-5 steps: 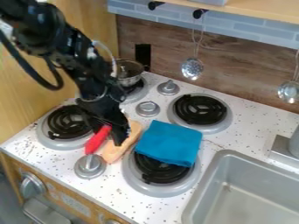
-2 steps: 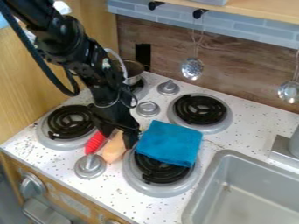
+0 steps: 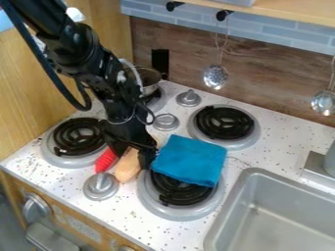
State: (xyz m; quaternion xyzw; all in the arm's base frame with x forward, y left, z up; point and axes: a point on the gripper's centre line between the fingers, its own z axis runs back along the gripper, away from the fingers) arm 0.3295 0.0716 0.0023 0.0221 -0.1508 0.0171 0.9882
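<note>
The blue cloth (image 3: 190, 159) lies over part of the front burner (image 3: 175, 191) and hides its far portion. Left of the cloth in the view, the upper end of a pale wooden-looking piece (image 3: 128, 167) is hidden by the tool (image 3: 132, 156), so its full shape is hard to make out. A red ridged piece (image 3: 105, 161), farther left of the cloth, also runs up under the tool; whether the two pieces join cannot be told. The arm (image 3: 108, 73), cut off at the top edge, covers part of the metal pot (image 3: 150, 77) and the burner (image 3: 155, 100) beneath it, both beyond the cloth to the upper left. The pale piece lies below and between the tool's fingers, with its lower end showing, and the red piece is by the finger farther from the cloth. The tool is released, its two fingers standing apart and pointing down; the nearer finger is just beside the cloth's left edge. Whether either finger touches the pale piece, the red piece or the cloth cannot be told. On the bench (image 3: 281, 156), one knob (image 3: 101, 186) sits to the lower left of the cloth, another burner (image 3: 76, 137) well to its left, and a third burner (image 3: 224, 122) just beyond it. The sink (image 3: 226, 220), right of the cloth, is cut off by the view's edges.
</note>
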